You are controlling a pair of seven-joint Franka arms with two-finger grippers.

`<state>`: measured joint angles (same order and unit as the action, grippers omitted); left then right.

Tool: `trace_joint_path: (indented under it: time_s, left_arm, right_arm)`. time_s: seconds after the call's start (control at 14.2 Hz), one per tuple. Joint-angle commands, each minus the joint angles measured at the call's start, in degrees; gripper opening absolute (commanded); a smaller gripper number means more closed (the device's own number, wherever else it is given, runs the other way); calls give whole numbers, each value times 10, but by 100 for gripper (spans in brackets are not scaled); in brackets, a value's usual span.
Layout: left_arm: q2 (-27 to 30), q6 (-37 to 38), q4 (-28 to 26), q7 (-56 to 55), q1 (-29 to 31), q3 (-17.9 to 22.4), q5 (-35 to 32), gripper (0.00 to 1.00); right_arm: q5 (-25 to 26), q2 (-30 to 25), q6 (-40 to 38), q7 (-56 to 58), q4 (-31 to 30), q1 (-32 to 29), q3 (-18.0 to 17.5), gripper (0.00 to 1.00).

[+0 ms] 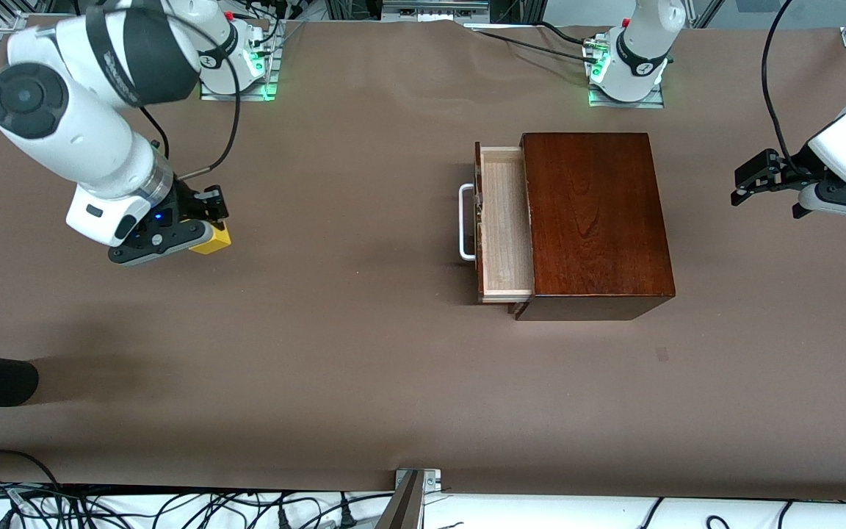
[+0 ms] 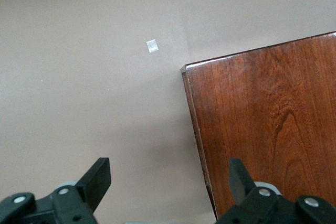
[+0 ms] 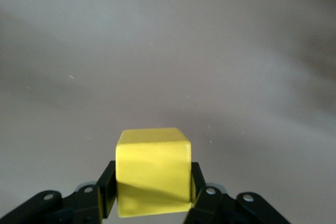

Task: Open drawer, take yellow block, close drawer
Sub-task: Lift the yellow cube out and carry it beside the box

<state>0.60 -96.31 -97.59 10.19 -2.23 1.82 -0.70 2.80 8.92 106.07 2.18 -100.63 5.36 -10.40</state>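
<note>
Right hand (image 1: 203,234) clamped on the yellow block (image 1: 214,238), over bare bench (image 1: 335,353) toward the right arm's end, well apart from the wooden box (image 1: 592,220). In the right wrist view, yellow block (image 3: 153,171) pinched between the two dark fingers (image 3: 105,190), one at each side face, with only bench cloth below. Drawer (image 1: 504,224) pulled partway out of the box, front and white handle (image 1: 466,222) facing the right arm's end, long axis of the tray running from the robots' bases toward the front camera. Pale wood floor of the drawer bare as far as visible; nothing else seen inside, though the part under the box top stays hidden. Left hand (image 1: 764,184) spread open and holding nothing, hanging above the bench at the left arm's end, beside the box's closed back. In the left wrist view, left hand (image 2: 168,182) with open fingers (image 2: 97,179) straddling a corner of the box (image 2: 268,124), and a small pale patch (image 2: 152,46) on the cloth nearby. Judged from this: block out, closing not yet done. Push needed on the drawer front, directed toward the left arm's end; front faces the right hand, which is occupied and well apart. Left hand free and nearer to the box, but on the wrong face for a push. Risk of the box sliding on the cloth if pushed unbraced.
</note>
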Motion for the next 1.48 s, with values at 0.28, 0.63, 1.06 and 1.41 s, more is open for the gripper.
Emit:
trace_joint_path:
  time_s: [0.28, 0.63, 1.06, 1.41]
  left_arm:
    - [-3, 17, 13, 8, -4, -2, 10, 100]
    - [-47, 34, 50, 145, -23, -52, 24, 100]
    - [-82, 34, 58, 299, -97, -114, 91, 100]
    - [-136, 15, 58, 217, -157, -174, 163, 100]
  right_arm:
    - [-2, -33, 223, -46, -246, -47, 6, 0]
    - [4, 11, 309, -96, -297, -47, 16, 0]
    - [60, 66, 390, -153, -324, -47, 32, 0]
    - [67, 96, 427, -151, -323, -46, 37, 0]
